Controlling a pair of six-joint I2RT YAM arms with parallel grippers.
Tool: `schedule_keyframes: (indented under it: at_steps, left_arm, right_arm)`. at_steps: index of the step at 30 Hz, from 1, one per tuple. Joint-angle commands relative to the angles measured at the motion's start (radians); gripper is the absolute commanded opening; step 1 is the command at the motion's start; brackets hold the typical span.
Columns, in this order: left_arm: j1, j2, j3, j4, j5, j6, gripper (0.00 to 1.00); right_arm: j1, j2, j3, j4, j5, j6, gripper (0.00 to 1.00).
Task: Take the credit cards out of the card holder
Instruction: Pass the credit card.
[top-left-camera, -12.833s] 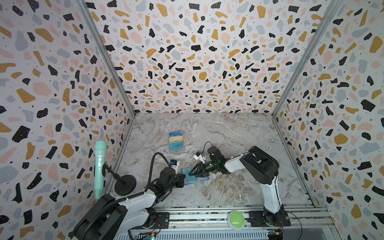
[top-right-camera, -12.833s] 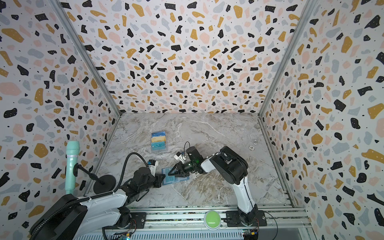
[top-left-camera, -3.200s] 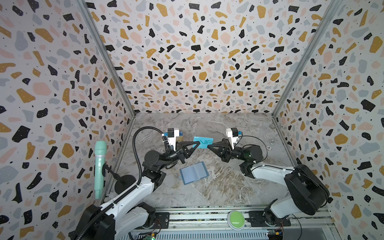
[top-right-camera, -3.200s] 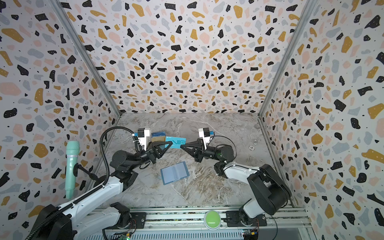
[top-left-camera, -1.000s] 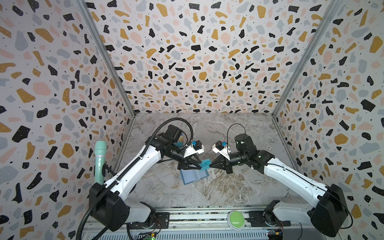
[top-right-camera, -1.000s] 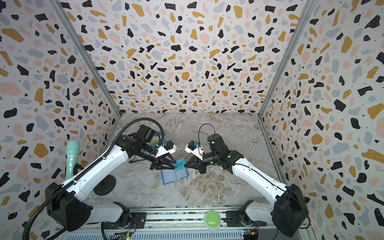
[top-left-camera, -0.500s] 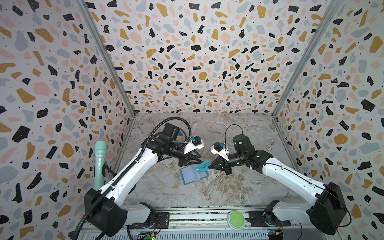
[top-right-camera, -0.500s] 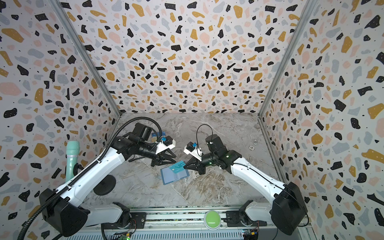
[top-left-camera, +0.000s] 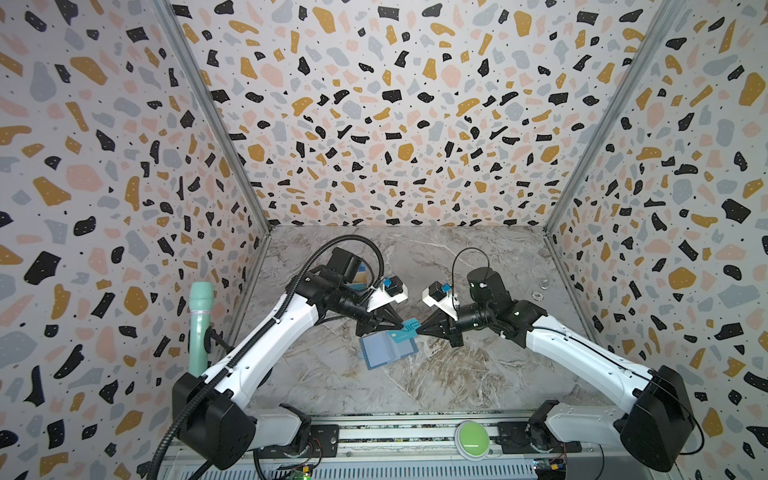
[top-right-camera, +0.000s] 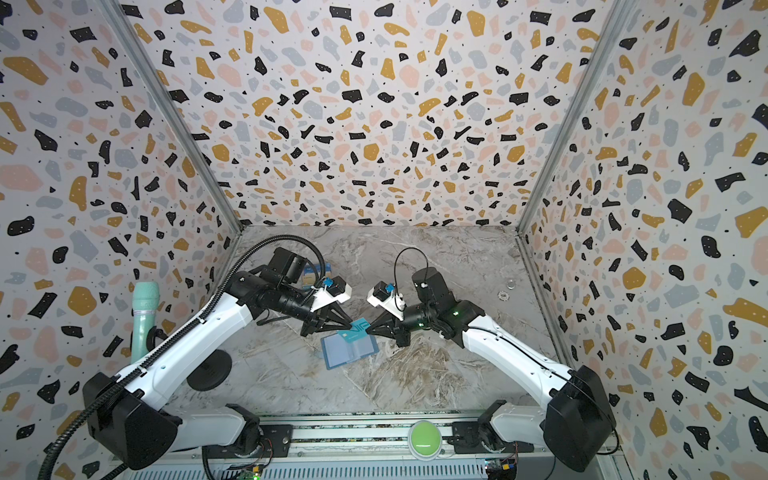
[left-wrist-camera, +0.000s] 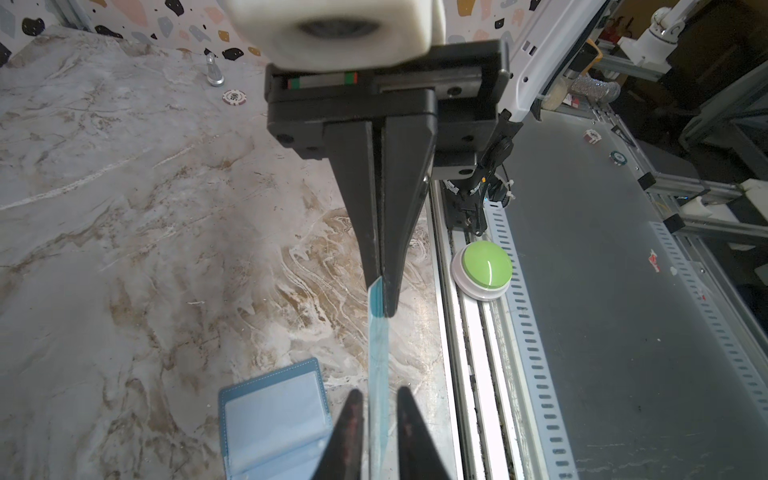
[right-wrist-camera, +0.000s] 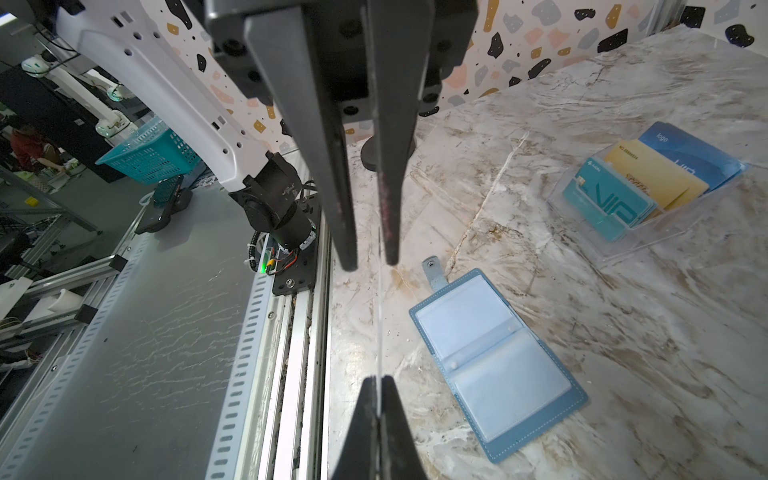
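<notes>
Two grippers meet over the holder, tip to tip, with one card between them.

Right gripper: jaws closed flat on one short end of the card. Firm pinch; in the left wrist view the card sticks straight out from between the tips.

Left gripper: jaws narrowly apart and straddling the card's other end. A sliver of gap shows beside each finger in the left wrist view. No clamp is seen. Whether one finger brushes the card cannot be told.

Card: teal, white "VIP" face up in both top views. It is off the table, held above the holder's far edge.

Holder: lies open and flat on the marble table, clear sleeves up, snap tab sticking out of one end. Neither gripper touches it.

Clear case: beyond the holder toward the back wall, on the left arm's side, holding teal, yellow and blue cards. Partly hidden by the left arm in both top views.

Green button: on the front rail, on the near side of the holder.

Poker chip: well apart from the holder, by the wall on the right arm's side.
</notes>
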Motion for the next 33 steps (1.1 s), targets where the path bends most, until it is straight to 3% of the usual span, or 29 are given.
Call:
schedule_keyframes:
  at_steps: [1, 11, 20, 22, 27, 29, 30, 33]
  left_arm:
    - [0.003, 0.007, 0.001, -0.019, 0.023, 0.007, 0.14]
    - [0.003, 0.017, -0.004, -0.024, 0.027, 0.003, 0.14]
    - [0.003, 0.022, 0.002, -0.022, 0.022, 0.000, 0.00]
    - [0.003, 0.022, 0.003, -0.021, 0.014, 0.000, 0.00]
    - [0.003, 0.009, -0.003, 0.032, -0.048, -0.037, 0.00]
    - [0.004, -0.004, -0.010, 0.073, -0.103, -0.072, 0.00]
    - [0.004, -0.014, -0.013, 0.094, -0.131, -0.091, 0.00]
    - [0.004, -0.043, -0.021, 0.153, -0.243, -0.130, 0.00]
  right_arm:
    - [0.005, -0.020, 0.040, 0.013, -0.010, -0.009, 0.00]
    - [0.006, -0.023, 0.044, 0.027, -0.011, -0.010, 0.00]
    - [0.005, -0.018, 0.040, 0.032, 0.001, -0.007, 0.00]
    - [0.005, -0.020, 0.040, 0.036, 0.020, -0.007, 0.12]
    - [0.002, -0.042, 0.028, 0.029, 0.099, 0.007, 0.57]
    - [-0.007, -0.054, 0.016, 0.029, 0.126, 0.013, 0.79]
    - [-0.014, -0.061, 0.010, 0.032, 0.139, 0.018, 0.85]
    - [-0.049, -0.083, -0.013, 0.053, 0.165, 0.048, 0.89]
